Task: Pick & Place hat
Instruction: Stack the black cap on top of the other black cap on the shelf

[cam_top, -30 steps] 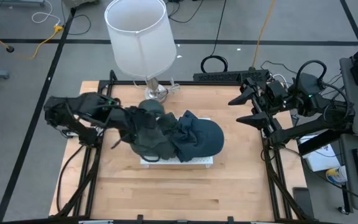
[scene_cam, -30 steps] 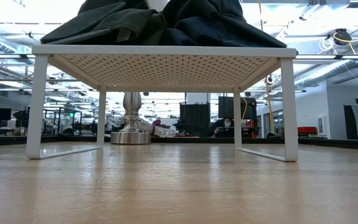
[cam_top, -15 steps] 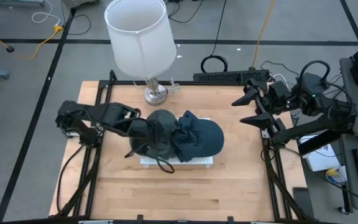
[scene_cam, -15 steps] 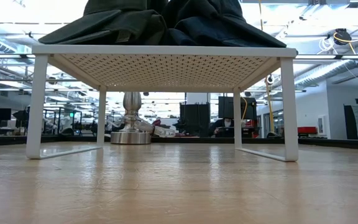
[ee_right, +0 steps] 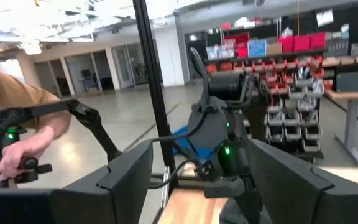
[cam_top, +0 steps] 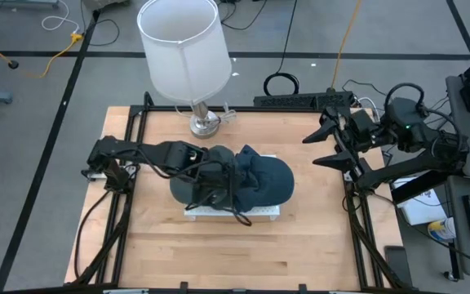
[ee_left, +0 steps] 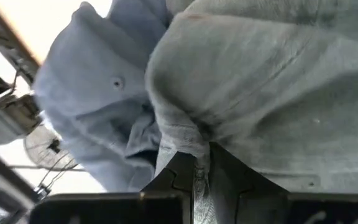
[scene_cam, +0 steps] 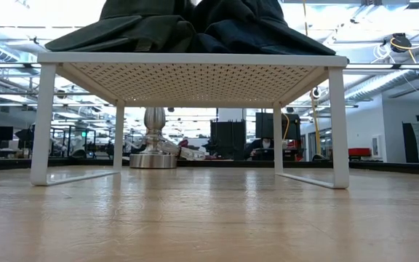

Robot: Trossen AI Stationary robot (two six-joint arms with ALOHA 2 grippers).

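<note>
High view: my left gripper (cam_top: 212,174) is pinched on the dark grey hat (cam_top: 196,186), which lies on the white rack (cam_top: 233,211) beside a navy hat (cam_top: 261,180); the right gripper (cam_top: 326,140) waits part open at the table's (cam_top: 219,253) right edge. Low view: both hats sit on the rack over bare wood, lamp base (scene_cam: 153,151) behind. Left wrist view: fingers (ee_left: 174,180) nip only a fabric fold (ee_left: 185,134), so I'd lift slowly, clear of the navy hat.

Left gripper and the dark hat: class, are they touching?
Touching. The left wrist view shows the left gripper shut on a fold of the dark hat.
</note>
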